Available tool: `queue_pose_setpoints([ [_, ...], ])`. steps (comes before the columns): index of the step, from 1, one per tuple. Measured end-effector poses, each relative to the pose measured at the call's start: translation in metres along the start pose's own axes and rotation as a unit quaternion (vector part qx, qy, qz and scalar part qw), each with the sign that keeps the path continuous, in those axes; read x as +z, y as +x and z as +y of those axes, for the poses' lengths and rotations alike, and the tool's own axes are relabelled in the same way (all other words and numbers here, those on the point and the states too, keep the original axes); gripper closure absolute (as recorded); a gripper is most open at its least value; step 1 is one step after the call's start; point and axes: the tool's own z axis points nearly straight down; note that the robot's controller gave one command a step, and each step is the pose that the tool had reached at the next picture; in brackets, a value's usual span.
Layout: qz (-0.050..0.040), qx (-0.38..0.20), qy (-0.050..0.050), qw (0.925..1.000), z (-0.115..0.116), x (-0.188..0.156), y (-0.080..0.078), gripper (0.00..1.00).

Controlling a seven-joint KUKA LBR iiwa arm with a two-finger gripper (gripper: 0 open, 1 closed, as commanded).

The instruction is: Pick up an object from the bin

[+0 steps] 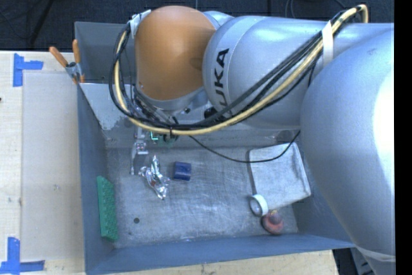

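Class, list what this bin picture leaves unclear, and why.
Back of the bin, camera view: floor hidden under the arm's orange cover.
Crumpled silvery thing beside the gripper: too small to identify.

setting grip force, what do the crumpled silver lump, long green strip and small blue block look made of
Crumpled silver lump: probably metal foil, shiny with sharp creases. Long green strip: perhaps a scouring pad or sponge, matte and rough-grained. Small blue block: maybe plastic or foam, smooth flat faces; the look leaves it open.
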Motion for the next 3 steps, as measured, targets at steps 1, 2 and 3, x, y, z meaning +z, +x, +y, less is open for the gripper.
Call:
queue_pose_setpoints([
  [1,0.0001,0.083,0.001,0.9966,-0.069,0.101,0.011,0.0],
  [2,-0.0034,0.084,-0.001,0.9965,-0.067,0.096,0.008,1.0],
  [3,-0.0082,0.072,-0.003,0.9973,-0.058,-0.011,0.004,1.0],
])
